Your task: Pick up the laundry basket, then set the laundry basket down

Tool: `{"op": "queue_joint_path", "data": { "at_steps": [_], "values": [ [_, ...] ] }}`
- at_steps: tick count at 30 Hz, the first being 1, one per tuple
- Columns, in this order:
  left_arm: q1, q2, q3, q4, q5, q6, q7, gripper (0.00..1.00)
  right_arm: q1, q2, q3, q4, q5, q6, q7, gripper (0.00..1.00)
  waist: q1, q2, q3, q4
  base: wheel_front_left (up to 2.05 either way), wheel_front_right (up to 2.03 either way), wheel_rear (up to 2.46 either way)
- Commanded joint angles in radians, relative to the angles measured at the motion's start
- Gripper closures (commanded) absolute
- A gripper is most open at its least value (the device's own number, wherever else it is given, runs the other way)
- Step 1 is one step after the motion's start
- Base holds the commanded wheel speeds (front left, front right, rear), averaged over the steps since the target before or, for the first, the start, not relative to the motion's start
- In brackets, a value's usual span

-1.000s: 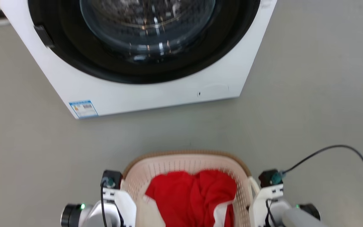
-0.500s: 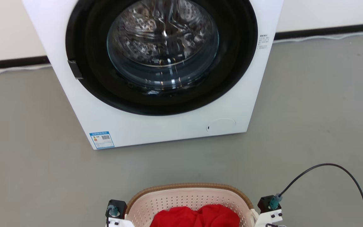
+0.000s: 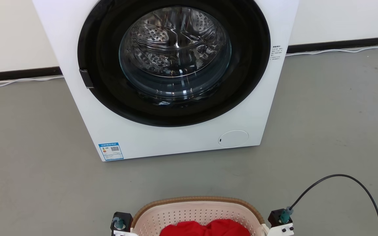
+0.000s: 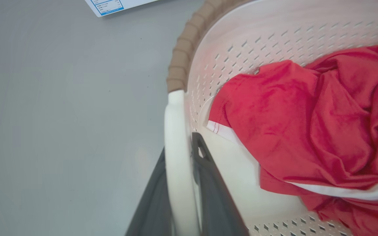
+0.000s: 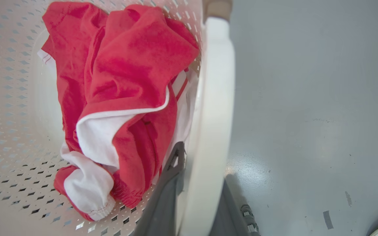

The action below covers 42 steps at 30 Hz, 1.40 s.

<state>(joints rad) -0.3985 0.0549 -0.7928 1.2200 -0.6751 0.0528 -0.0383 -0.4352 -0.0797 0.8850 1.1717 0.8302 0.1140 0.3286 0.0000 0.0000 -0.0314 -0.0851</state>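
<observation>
At the near edge of the head view the laundry basket sits between the two wrists, close to the robot, and whether it rests on the floor or hangs just above it cannot be told. The left tool has its two dark fingers pinched on the left loop handle, one finger outside the basket and one inside. The right tool grips the right loop handle in the same way. Both tools point along the basket's sides. The basket is cream-white and perforated, with a brown woven-look rim, and it holds a crumpled red garment with white trim. Bare grey floor lies on both sides of the basket and ahead of it. A black cable arches over the floor at the right. Beyond the strip of floor stands a white washer with a dark round door, and behind it a dark baseboard runs along the wall.
</observation>
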Motion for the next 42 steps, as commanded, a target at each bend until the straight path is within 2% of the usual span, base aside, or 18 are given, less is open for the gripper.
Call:
{"op": "queue_joint_path", "data": {
  "at_steps": [1, 19, 42],
  "values": [
    [-0.033, -0.005, 0.007, -0.028, -0.006, 0.006, -0.017, 1.0, -0.001, 0.029, 0.025, -0.031, 0.002, 0.017, 0.004, 1.0, 0.0, 0.0, 0.0, 0.0, 0.0, 0.0, 0.0],
    [-0.048, -0.005, -0.091, -0.019, -0.092, 0.009, -0.025, 1.0, -0.01, 0.029, 0.053, -0.009, 0.033, 0.017, -0.002, 1.0, 0.0, 0.0, 0.003, 0.003, 0.0, 0.0, 0.0],
    [-0.064, -0.005, -0.171, -0.001, -0.172, 0.014, -0.046, 1.0, -0.017, 0.029, 0.084, -0.011, 0.066, 0.017, -0.004, 1.0, 0.0, 0.0, 0.014, -0.008, 0.0, 0.0, 0.0]
  ]
}}
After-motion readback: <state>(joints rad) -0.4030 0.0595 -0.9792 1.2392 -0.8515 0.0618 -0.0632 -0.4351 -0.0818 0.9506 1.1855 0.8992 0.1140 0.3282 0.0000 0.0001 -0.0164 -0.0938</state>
